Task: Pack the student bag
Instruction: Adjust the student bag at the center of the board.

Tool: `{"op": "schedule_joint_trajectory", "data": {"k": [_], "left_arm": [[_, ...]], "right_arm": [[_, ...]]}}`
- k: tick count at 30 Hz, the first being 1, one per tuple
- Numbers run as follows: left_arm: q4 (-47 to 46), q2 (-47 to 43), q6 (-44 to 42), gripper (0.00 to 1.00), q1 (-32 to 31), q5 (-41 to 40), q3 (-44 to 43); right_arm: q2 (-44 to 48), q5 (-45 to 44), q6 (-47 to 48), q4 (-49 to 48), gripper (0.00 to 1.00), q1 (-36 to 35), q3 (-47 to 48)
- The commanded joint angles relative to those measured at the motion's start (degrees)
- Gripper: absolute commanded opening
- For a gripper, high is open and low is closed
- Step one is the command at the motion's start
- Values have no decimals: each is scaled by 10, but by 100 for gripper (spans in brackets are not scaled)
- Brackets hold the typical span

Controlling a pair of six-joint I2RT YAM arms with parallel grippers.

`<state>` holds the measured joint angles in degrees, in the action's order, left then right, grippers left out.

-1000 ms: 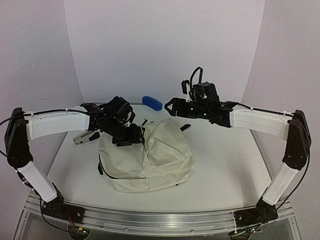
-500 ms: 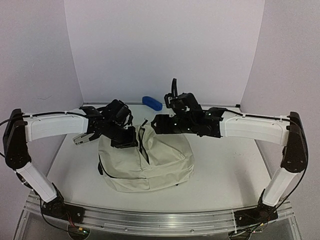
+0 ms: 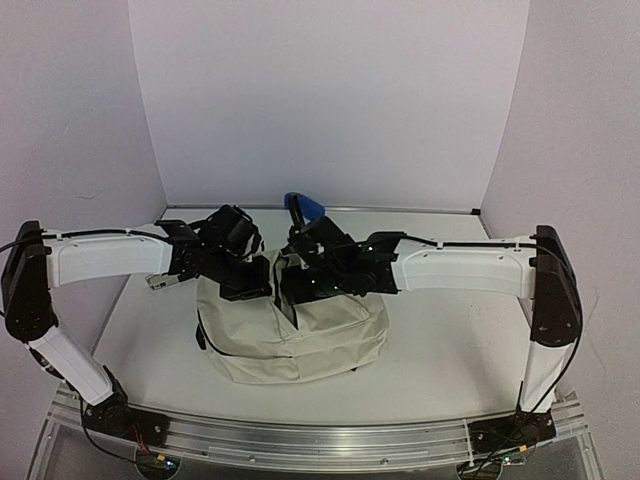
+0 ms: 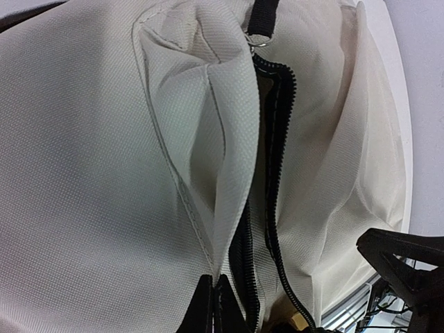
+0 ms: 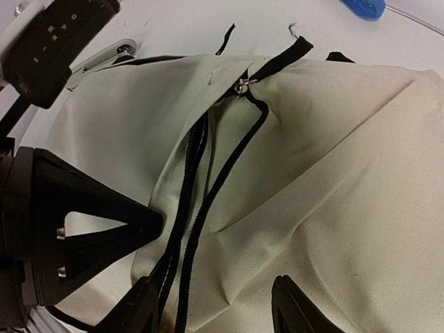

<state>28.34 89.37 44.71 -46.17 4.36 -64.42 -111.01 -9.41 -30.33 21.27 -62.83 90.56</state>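
The student bag [image 3: 300, 335], cream with black zipper lines, lies in the middle of the table with its zipper [image 5: 208, 180] parted. My left gripper [image 3: 262, 287] is shut on a fold of the bag's cream fabric [image 4: 215, 208] just left of the zipper; its fingertips [image 4: 215, 305] pinch that fold. My right gripper [image 3: 303, 287] hovers right over the zipper's right flap, open, with its fingers [image 5: 139, 305] straddling the zipper and cream cloth [image 5: 291, 229]. The metal zipper pull [image 5: 243, 84] sits at the far end of the opening.
A blue object [image 3: 305, 205] lies at the back of the table behind the right gripper, also seen as the blue object [image 5: 364, 7]. A grey object [image 3: 163, 279] lies half under the left arm. Both wrists crowd together over the bag's far end.
The right arm has swung left and down from the back of the table onto the bag, its jaws narrowing. The left gripper has closed on the bag's fabric by the zipper.
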Motion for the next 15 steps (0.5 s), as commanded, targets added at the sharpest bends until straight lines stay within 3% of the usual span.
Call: {"op": "schedule_joint_trajectory", "data": {"k": [1, 10, 13, 15], "left_arm": [[5, -31, 11, 0, 7, -32, 18], [-8, -36, 11, 0, 7, -29, 25], [-10, -39, 11, 0, 7, -29, 28], [-11, -40, 12, 0, 7, -29, 30]], "right_arm": [[-28, -59, 16, 59, 55, -19, 55], [-84, -126, 25, 110, 49, -42, 109], [-94, -160, 24, 121, 41, -50, 122], [-96, -190, 16, 126, 30, -56, 126]]}}
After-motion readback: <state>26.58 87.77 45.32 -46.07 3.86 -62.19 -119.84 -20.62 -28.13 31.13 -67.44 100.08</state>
